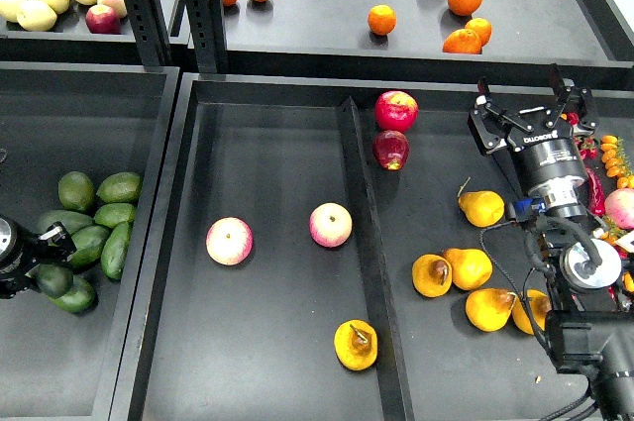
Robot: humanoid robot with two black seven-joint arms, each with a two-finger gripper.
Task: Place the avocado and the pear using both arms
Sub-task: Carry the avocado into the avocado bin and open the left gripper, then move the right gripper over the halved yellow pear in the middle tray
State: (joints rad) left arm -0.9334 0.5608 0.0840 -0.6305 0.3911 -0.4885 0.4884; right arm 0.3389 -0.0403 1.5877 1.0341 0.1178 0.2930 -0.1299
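Several dark green avocados [96, 218] lie piled in the left tray [109, 134]. My left gripper [38, 261] is at the view's left edge, at the pile's near-left side. One avocado [52, 280] lies against its fingers; I cannot tell whether it is gripped. The pear [356, 345], yellow-orange with a brown patch and a dark stem mark, lies at the front of the middle tray [267, 124], far from both grippers. My right gripper [530, 106] is open and empty over the rear of the right tray [436, 173].
Two pink apples [229, 241] [331, 225] lie in the middle tray. The right tray holds two red apples [396, 110] and several yellow pears [468, 267], one with a dark patch [432, 274]. Oranges [382, 19] and pale apples [38, 13] sit on the rear shelf.
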